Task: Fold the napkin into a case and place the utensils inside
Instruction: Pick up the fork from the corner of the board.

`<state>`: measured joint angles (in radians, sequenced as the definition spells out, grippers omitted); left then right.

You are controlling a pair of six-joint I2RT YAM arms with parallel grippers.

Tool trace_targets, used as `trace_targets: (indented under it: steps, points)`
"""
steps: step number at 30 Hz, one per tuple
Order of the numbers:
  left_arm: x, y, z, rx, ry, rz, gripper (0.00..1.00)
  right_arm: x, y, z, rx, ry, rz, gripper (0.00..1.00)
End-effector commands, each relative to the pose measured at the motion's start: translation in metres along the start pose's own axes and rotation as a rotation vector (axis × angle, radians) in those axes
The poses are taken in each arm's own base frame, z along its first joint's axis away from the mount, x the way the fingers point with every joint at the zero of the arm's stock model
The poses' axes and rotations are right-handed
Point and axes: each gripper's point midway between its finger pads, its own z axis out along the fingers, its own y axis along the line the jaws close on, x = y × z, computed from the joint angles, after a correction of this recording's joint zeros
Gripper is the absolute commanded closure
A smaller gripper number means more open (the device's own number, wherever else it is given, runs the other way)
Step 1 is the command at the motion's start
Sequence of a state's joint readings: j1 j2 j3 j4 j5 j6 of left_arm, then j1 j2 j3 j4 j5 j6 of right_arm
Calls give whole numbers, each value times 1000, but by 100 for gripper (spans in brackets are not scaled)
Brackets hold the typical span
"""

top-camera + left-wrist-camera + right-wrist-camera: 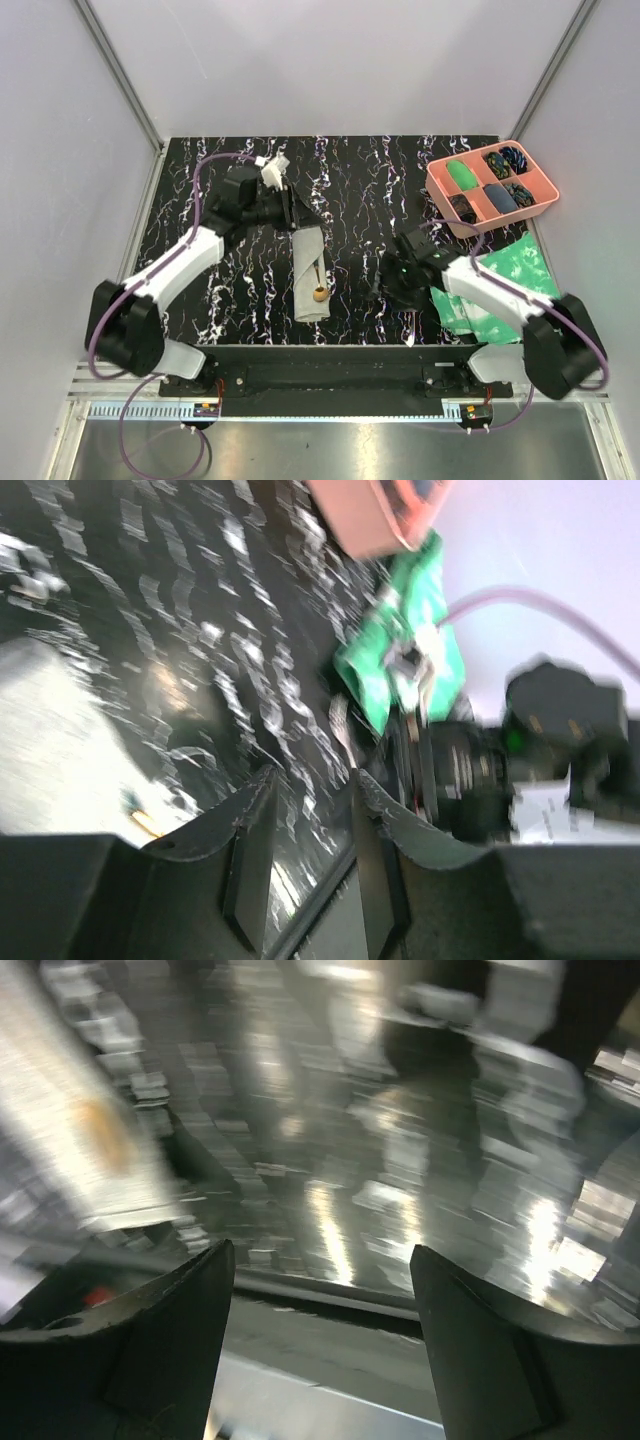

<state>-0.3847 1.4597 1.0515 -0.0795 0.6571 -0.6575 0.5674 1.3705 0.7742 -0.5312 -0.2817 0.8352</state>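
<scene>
Left tool (312,780) apart, empty, by case (308,275) far end; right tool (320,1250) wide apart, empty. Suggest lifting both straight up, clear of utensils (320,293)

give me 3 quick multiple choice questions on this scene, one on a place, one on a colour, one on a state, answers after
1. Where does the pink tray sit?
A) at the far right of the table
B) at the near left corner
C) under the cloth

2. What colour is the folded napkin?
A) red
B) light grey
C) yellow

3. How does the right tool stand?
A) shut on a spoon
B) shut on the cloth
C) open and empty

Answers:
1 A, the top view shows it at the far right edge, beyond the right arm.
2 B, it lies as a plain grey strip mid-table.
3 C, the right wrist view shows its jaws wide apart with nothing between them.
</scene>
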Motion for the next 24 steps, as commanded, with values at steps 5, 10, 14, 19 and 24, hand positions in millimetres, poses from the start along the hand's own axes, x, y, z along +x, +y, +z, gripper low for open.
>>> trace_targets:
  steps: [5,10,14,19,24]
  points:
    - [72,-55,-25,106,62,130,63,27,-120,-45,432,-175,161,0]
    - [87,-69,-32,142,73,146,65,8,-125,-40,454,-257,131,0]
    - [86,-80,-38,175,70,157,66,-11,-114,-30,458,-274,87,0]
    - [88,-82,-44,172,73,171,68,-15,-113,-13,489,-226,62,1]
    - [91,-82,-48,174,73,171,69,-17,-100,0,445,-185,57,53]
